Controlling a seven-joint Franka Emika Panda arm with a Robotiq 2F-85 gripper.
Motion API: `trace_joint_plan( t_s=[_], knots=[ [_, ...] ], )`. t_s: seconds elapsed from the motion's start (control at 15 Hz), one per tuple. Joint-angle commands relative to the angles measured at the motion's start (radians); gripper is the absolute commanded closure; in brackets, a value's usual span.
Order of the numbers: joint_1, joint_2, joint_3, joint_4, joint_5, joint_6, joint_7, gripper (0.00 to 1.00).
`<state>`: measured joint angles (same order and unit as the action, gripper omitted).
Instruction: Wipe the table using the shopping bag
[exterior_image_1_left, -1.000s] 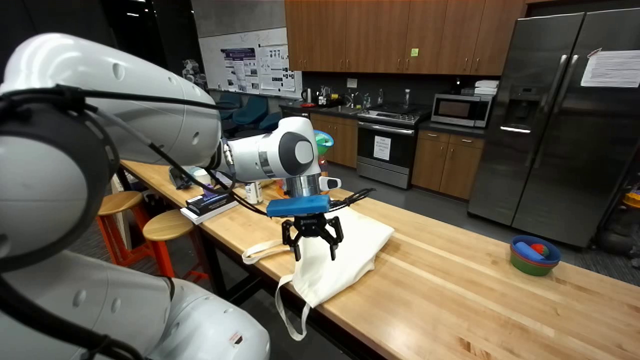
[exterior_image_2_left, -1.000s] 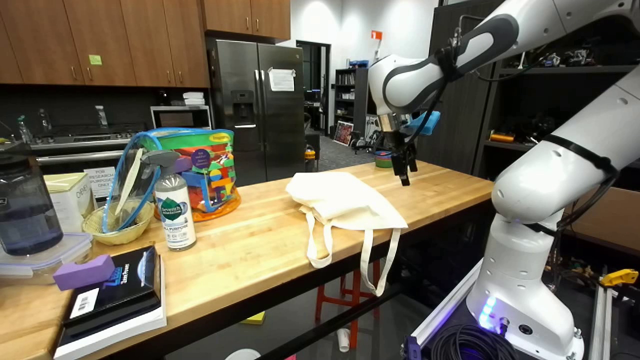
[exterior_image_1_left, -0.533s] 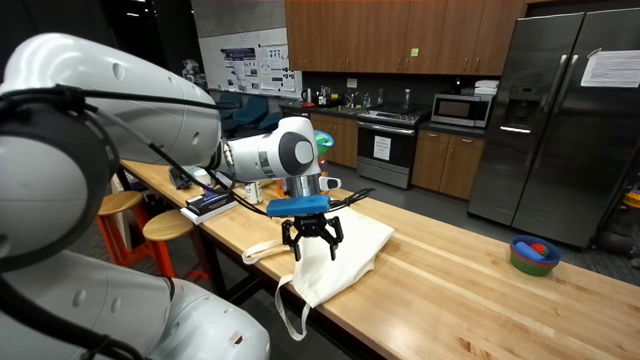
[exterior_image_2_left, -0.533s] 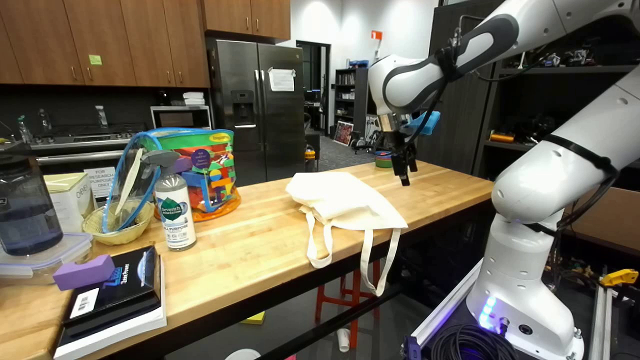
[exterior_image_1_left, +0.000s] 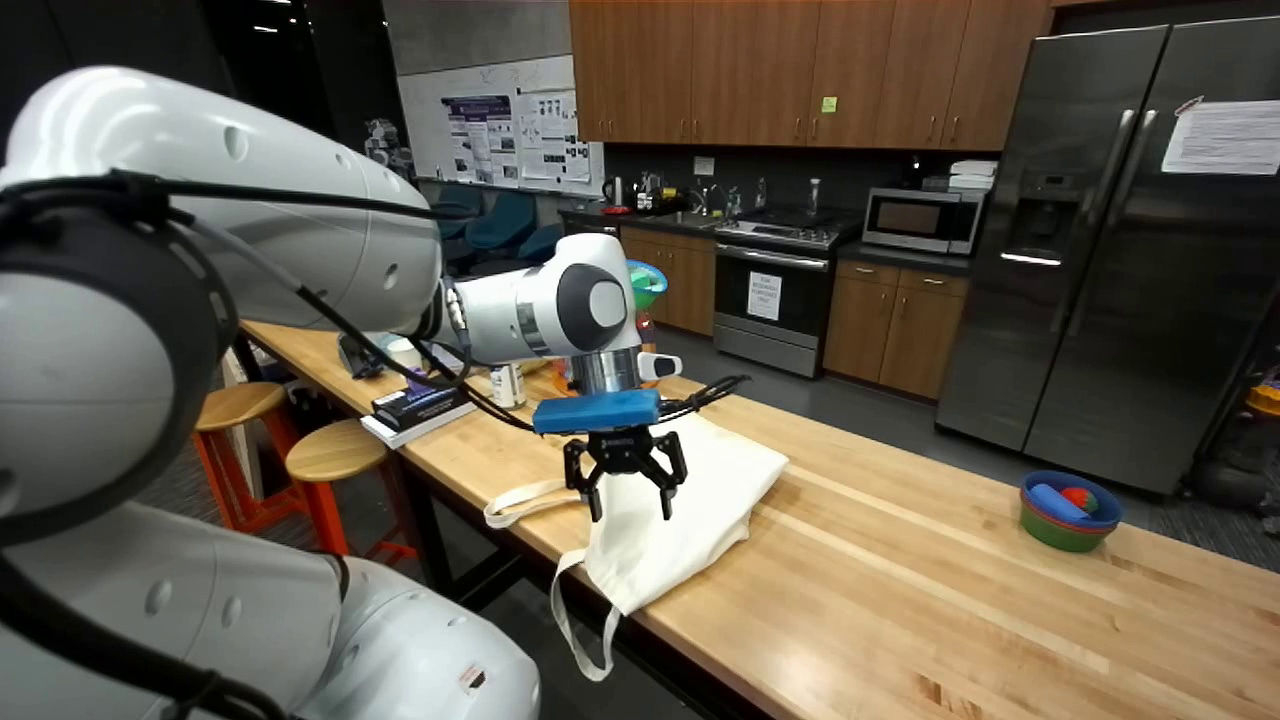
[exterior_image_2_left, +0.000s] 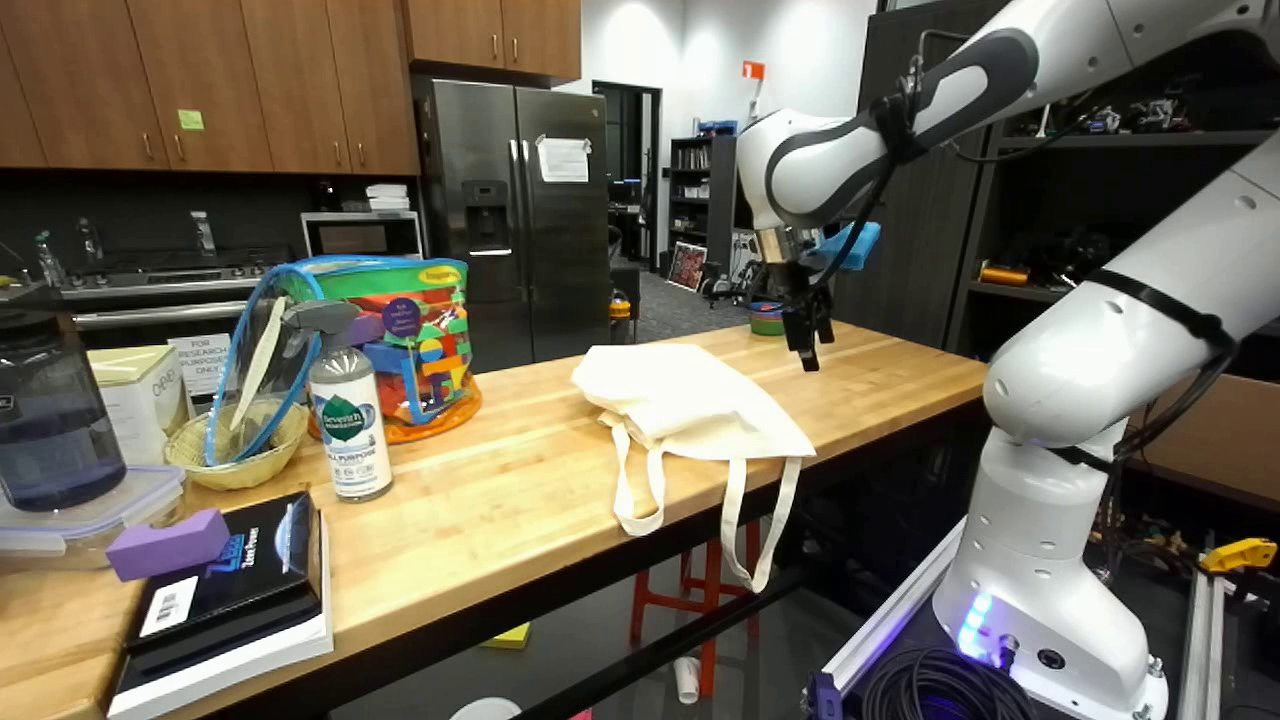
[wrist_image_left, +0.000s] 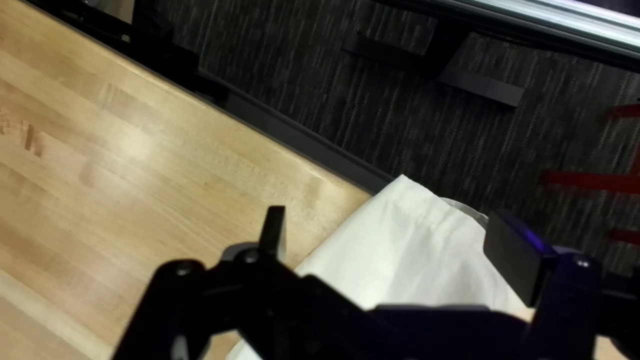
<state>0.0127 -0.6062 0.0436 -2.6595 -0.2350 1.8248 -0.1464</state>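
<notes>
The shopping bag (exterior_image_1_left: 690, 540) is a limp cream-white cloth tote lying wrinkled on the long wooden table (exterior_image_1_left: 900, 560). In both exterior views its loop handles hang over the table edge, as on the bag (exterior_image_2_left: 690, 395) over the table (exterior_image_2_left: 480, 545). My gripper (exterior_image_1_left: 632, 508) points down with its fingers spread and nothing between them. In an exterior view the gripper (exterior_image_2_left: 812, 350) hangs above the table, apart from the bag. In the wrist view the gripper (wrist_image_left: 395, 240) has the bag (wrist_image_left: 400, 260) below and between its fingers, and the table (wrist_image_left: 135, 165) to the left.
Stacked coloured bowls (exterior_image_1_left: 1070, 515) stand towards the table's far end. At the other end are a spray bottle (exterior_image_2_left: 350, 430), a clear bag of toy blocks (exterior_image_2_left: 425, 350), a basket (exterior_image_2_left: 240, 450) and books (exterior_image_2_left: 235, 590). Stools (exterior_image_1_left: 335, 452) stand beside the table.
</notes>
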Motion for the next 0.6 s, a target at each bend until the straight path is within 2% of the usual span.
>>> trace_joint_plan(
  t_s=[0.0,0.53],
  knots=[
    [0.019,-0.033,0.017,-0.041,-0.033,0.058,0.051,0.0],
    [0.053,-0.007,0.126,-0.096,-0.047,0.277,0.225,0.0]
  ],
)
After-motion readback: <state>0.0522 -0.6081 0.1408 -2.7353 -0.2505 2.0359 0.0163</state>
